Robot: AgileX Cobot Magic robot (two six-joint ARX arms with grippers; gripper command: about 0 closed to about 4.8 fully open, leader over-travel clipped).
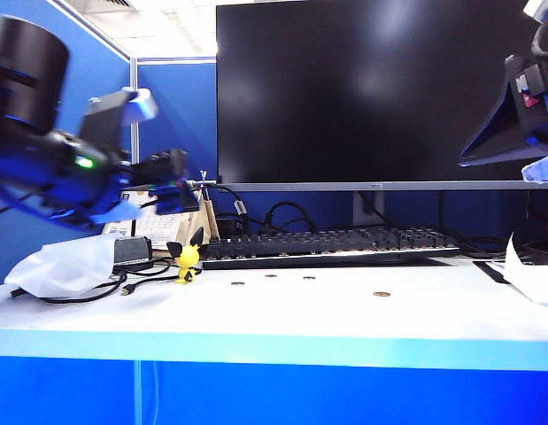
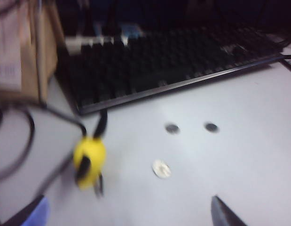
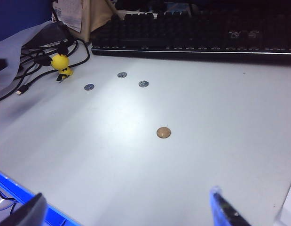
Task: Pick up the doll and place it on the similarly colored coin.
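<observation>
— What sits at the back of the white table [image 1: 344, 305]?

— A black keyboard [image 1: 331, 243] lies along the far edge, under a large dark monitor [image 1: 380, 88] on a pale stand bar. Blue partition walls [image 1: 172, 106] rise behind it

— And on the tabletop itself?

— Three greyish coins [image 3: 121, 75] lie apart from one another in front of the keyboard, two close to it and one nearer the table's left end. At that left end there is a tangle of black cables [image 1: 123, 283], a crumpled white plastic bag [image 1: 61, 266] and a brown paper bag [image 3: 96, 14]. A white sheet of paper [image 1: 532, 279] curls up at the right edge
</observation>
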